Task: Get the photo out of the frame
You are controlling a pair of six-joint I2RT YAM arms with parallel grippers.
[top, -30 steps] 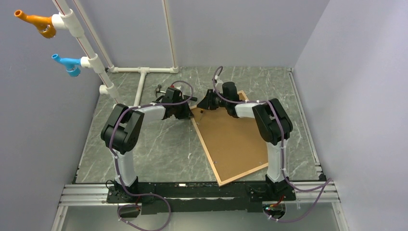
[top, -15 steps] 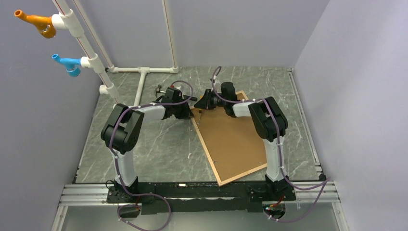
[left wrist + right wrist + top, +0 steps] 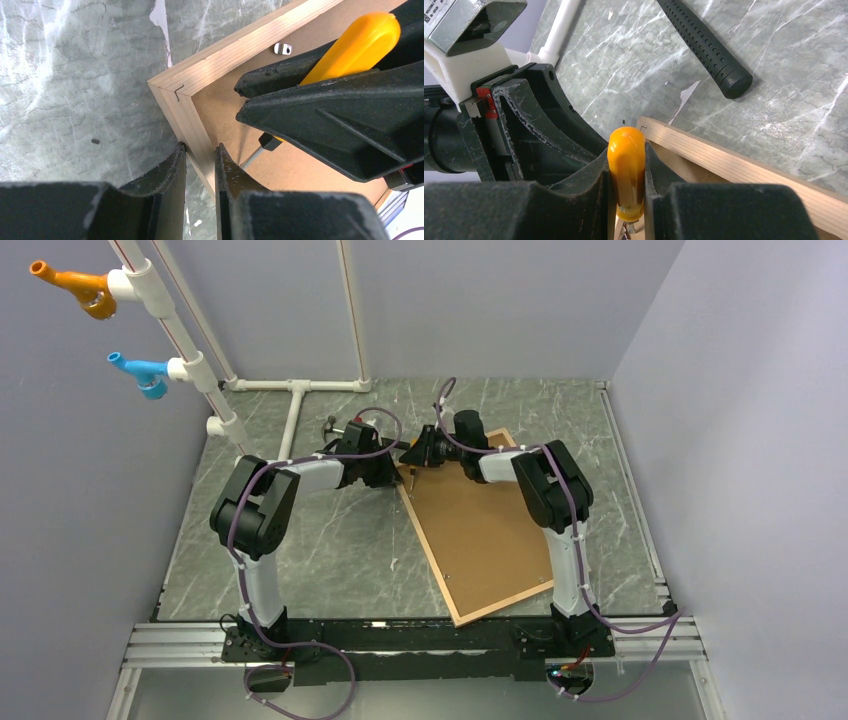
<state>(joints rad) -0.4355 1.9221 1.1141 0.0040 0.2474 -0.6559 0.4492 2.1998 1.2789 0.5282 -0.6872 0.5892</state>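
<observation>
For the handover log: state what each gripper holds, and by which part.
Left gripper clamps the frame by its wooden side rail, just beside a corner. Right gripper holds a screwdriver by its yellow handle.

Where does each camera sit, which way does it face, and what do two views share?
Top external: high behind the arm bases, looking down at the table and the frame lying back-up; both arms show whole.
Left wrist: on the left arm, looking down past the left gripper, shut on the frame's corner rail.
Right wrist: on the right arm, facing the left arm, past the right gripper holding a screwdriver.
Shared: both wrist views show that frame corner and the screwdriver.
</observation>
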